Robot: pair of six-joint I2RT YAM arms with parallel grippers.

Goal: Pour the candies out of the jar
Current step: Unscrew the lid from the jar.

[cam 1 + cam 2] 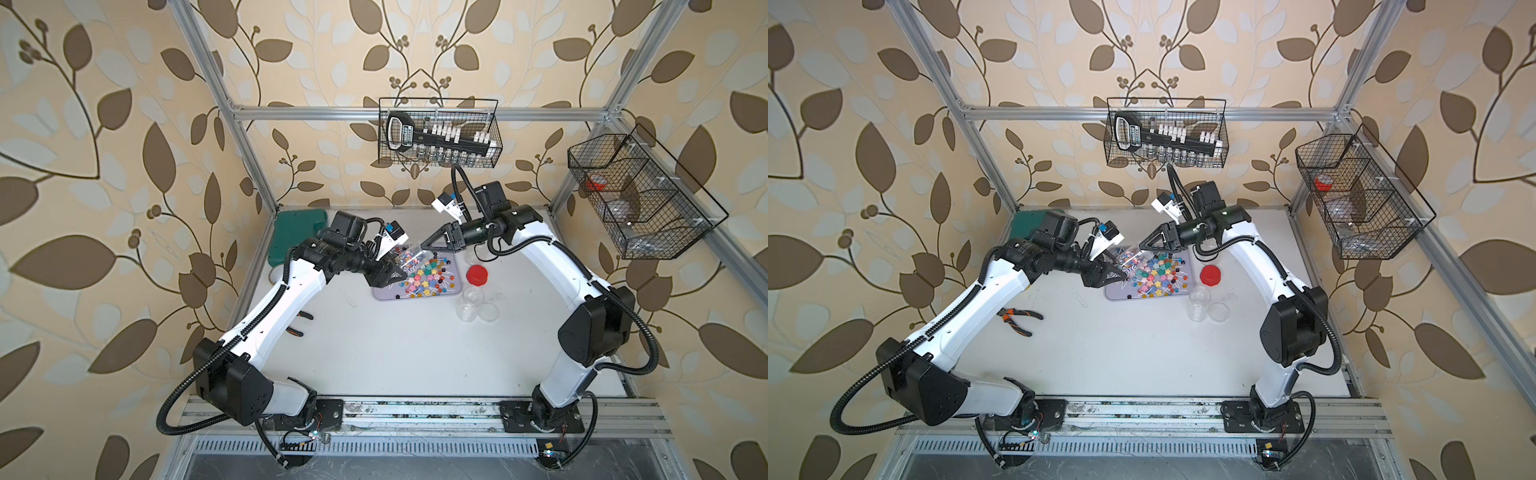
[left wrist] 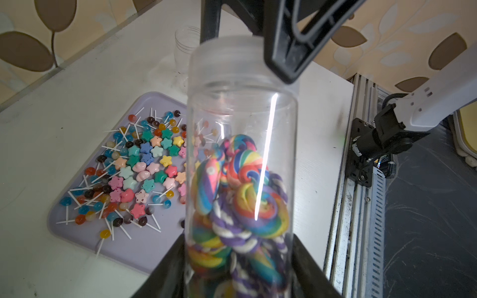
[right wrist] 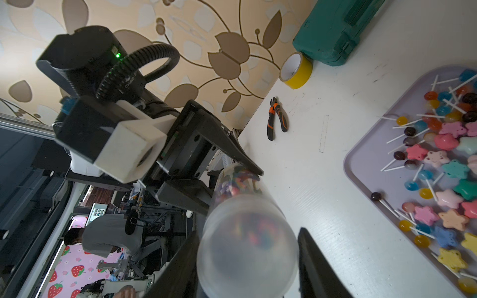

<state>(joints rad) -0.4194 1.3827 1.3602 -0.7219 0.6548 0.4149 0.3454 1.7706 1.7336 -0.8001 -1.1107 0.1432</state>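
Observation:
The clear jar (image 1: 409,253) (image 1: 1128,257) lies tilted above the lilac tray (image 1: 384,296) (image 2: 144,247). My left gripper (image 1: 399,272) (image 2: 238,258) is shut on the jar's (image 2: 242,116) base end. Big rainbow-swirled candies (image 2: 247,196) are bunched inside it. Star pieces and small lollipops, the other candies (image 1: 424,278) (image 2: 144,165) (image 3: 444,160), lie spread on the tray. My right gripper (image 1: 424,245) (image 3: 247,231) straddles the frosted neck of the jar (image 3: 247,247). Both fingers touch it, so it is shut on the neck.
A red lid (image 1: 476,275) and clear cups (image 1: 473,305) sit right of the tray. Pliers (image 1: 1019,320), yellow tape (image 3: 296,71) and a green case (image 1: 295,237) lie on the left side. Wire baskets (image 1: 438,133) (image 1: 640,195) hang on the frame.

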